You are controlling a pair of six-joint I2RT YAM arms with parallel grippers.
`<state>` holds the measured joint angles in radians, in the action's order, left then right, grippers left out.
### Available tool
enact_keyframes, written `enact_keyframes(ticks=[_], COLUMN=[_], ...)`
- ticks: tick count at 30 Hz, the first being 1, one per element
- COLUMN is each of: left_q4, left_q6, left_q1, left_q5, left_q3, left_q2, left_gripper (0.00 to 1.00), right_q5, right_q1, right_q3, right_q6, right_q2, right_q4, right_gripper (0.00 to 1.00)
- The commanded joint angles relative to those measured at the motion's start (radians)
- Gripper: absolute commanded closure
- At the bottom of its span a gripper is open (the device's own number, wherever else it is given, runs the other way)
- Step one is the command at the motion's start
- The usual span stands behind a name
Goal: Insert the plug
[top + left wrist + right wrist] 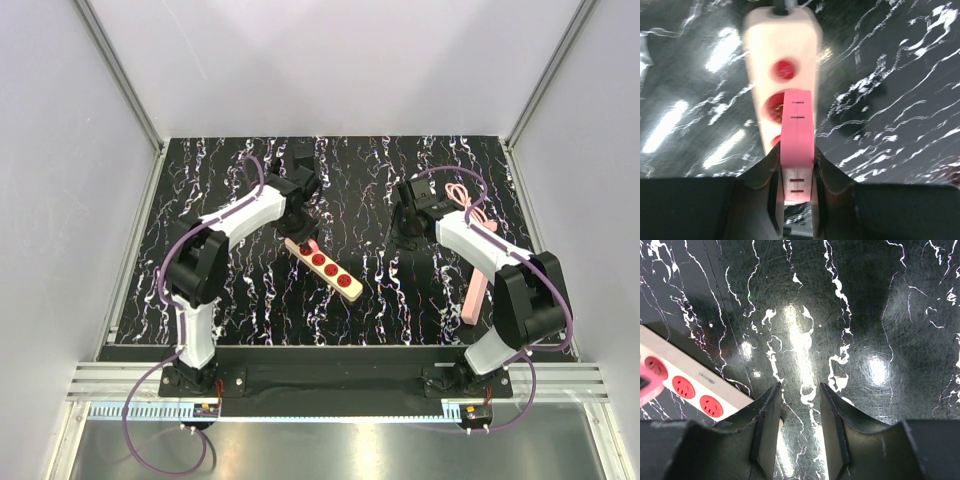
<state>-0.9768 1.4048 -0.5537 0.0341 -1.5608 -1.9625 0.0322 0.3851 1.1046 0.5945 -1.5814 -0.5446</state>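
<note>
No black adapter plug shows in any view. My left gripper is shut on a pink boxy block with short dark slot marks on its face. It holds the block upright over the far end of the cream power strip, in front of a red round socket. The block's lower end hides the socket beneath it. My right gripper is open and empty above the bare table, just right of the strip's near end.
A long pink strip lies along the table's right side, with a coiled pink cable behind it. A dark cord leaves the cream strip's far end. Grey walls enclose the black marbled table.
</note>
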Motion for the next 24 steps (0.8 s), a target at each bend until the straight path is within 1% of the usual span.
enact_keyframes(ticks=[1,9,12,15,16,18,20,21,22,23,24], left_q4=[-0.017,-0.023,-0.048,-0.074,-0.072,-0.072,-0.065,-0.034,-0.011,0.01,0.077], left_q6=[-0.018,-0.029,-0.038,-0.059,-0.082,-0.108,-0.164,-0.205,-0.301,-0.343,-0.383], left_q1=[0.026,0.026,0.026,0.026,0.026,0.025,0.018,0.018,0.015,0.014,0.011], left_q5=[0.069,0.084,0.113,0.104,0.09,0.047,0.015,-0.029,-0.071,-0.098,-0.168], left_q3=[0.07,0.081,0.039,-0.031,-0.044,-0.091,-0.126,-0.139,-0.151,-0.16,-0.153], left_q2=[-0.093,-0.061,-0.023,0.014,0.037,0.062,0.109,0.126,0.157,0.175,0.198], left_gripper=[1.0,1.0,1.0,1.0,1.0,1.0,1.0,1.0,1.0,1.0,1.0], right_q5=[-0.008,-0.011,-0.028,-0.1,-0.168,-0.262,-0.304,-0.317,-0.339,-0.345,-0.36], right_q1=[0.0,-0.002,0.0,0.0,0.0,0.001,0.017,0.02,0.02,0.02,0.018], right_q3=[0.006,0.011,0.017,0.043,0.044,0.035,0.02,0.009,-0.023,-0.04,-0.054], right_q6=[-0.015,-0.018,-0.033,-0.083,-0.105,-0.169,-0.185,-0.202,-0.202,-0.193,-0.174], right_q2=[0.043,0.038,0.034,0.037,0.041,0.079,0.136,0.158,0.176,0.21,0.224], right_q4=[0.011,0.011,0.014,0.015,0.023,0.063,0.118,0.141,0.205,0.234,0.285], right_gripper=[0.57,0.57,0.57,0.55,0.55,0.51,0.46,0.43,0.38,0.36,0.32])
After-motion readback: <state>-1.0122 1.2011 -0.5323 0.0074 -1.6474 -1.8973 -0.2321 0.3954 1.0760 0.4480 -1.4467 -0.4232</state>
